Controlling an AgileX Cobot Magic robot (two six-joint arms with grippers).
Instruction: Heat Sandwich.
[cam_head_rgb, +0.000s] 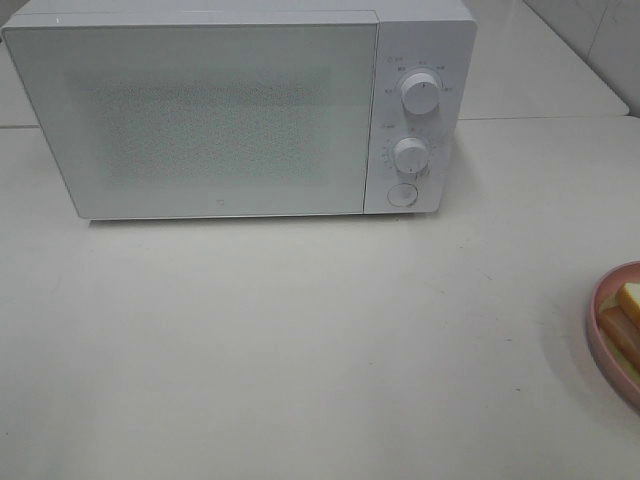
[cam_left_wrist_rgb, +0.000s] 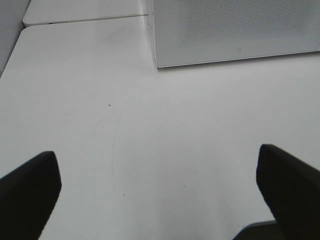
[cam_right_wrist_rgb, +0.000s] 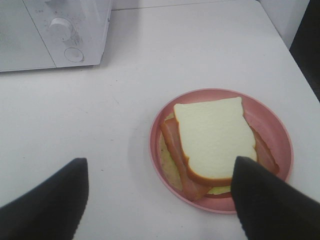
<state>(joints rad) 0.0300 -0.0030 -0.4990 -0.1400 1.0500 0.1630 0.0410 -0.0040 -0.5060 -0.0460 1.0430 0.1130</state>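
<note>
On a plain white tabletop, nothing is yet held. Farthest left, the left gripper is seen only in its own wrist view, its two black fingers spread as wide as they go above bare table, with nothing between them. At centre, toward the back, a boxy white microwave oven is shown with its speckled glass door shut; two round white dials and a round button are set down its right-hand panel. Farthest right, a round pink plate is cut off by the edge of the overhead view, well apart from the oven. The sandwich, thick pale square bread over an orange-brown filling, is laid flat on that plate, with a yellowish layer showing beneath. The right gripper is held above the table just beside the plate, its jaws wide apart and empty, one dark finger overlapping the plate's rim in the wrist view.

The sandwich is judged light, soft and easily crushed, its loose layers likely to slide apart if pinched from the sides. The stiff plate rim is judged the safer hold, kept level, once the door is opened.
</note>
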